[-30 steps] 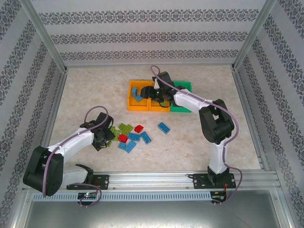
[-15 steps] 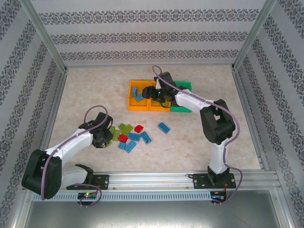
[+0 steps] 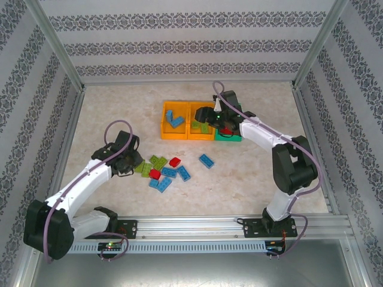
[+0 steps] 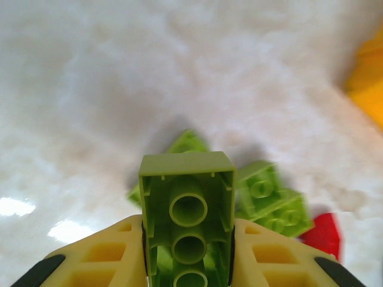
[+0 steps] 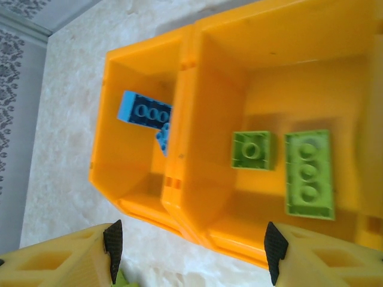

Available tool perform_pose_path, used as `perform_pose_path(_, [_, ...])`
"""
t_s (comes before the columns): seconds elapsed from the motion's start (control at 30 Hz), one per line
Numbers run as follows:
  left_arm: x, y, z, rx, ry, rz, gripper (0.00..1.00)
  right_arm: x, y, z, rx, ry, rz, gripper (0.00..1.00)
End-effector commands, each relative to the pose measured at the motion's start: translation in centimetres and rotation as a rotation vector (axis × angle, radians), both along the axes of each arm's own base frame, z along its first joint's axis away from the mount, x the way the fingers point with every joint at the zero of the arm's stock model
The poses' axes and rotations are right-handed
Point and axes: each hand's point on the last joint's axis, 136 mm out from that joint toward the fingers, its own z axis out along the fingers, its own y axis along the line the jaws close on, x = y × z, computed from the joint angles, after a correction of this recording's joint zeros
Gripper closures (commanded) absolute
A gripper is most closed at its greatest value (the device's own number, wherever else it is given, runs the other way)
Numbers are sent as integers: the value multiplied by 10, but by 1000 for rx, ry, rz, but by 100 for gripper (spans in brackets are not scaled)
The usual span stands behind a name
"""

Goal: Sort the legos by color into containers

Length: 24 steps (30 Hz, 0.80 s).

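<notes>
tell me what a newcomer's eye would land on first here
The left pincer clamped on a light green brick, hollow underside showing, beside the loose bricks mid-table. Next, the right pincer open over the middle orange bin, where two green bricks lie, with blue bricks in the neighbouring orange bin.

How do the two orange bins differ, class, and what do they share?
The left orange bin holds blue bricks; the middle orange bin holds light green bricks. The left orange bin ends the row; the middle orange bin sits between it and the green bin. Both are open-topped, rectangular and stand wall to wall.
</notes>
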Motion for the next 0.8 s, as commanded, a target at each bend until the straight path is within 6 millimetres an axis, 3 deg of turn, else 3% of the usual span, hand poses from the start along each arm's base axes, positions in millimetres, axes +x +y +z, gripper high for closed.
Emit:
perform_pose_path(0.0, [40, -32, 32, -29, -108, -145, 74, -13, -22, -8, -50, -6, -19, 34])
perform_pose_path(0.2, [106, -109, 69, -75, -202, -404, 74, -48, -39, -31, -132, 12, 12, 35])
perform_pose_path(0.4, [154, -180, 94, -179, -291, -591, 75, -81, -50, -53, -181, 47, 30, 35])
perform_pose_path(0.63, [193, -237, 91, -257, -299, -726, 75, -113, -41, -69, -233, 52, 141, 32])
perform_pose_path(0.77, [206, -258, 74, -278, -251, -766, 74, -126, -30, -77, -278, 40, 233, 30])
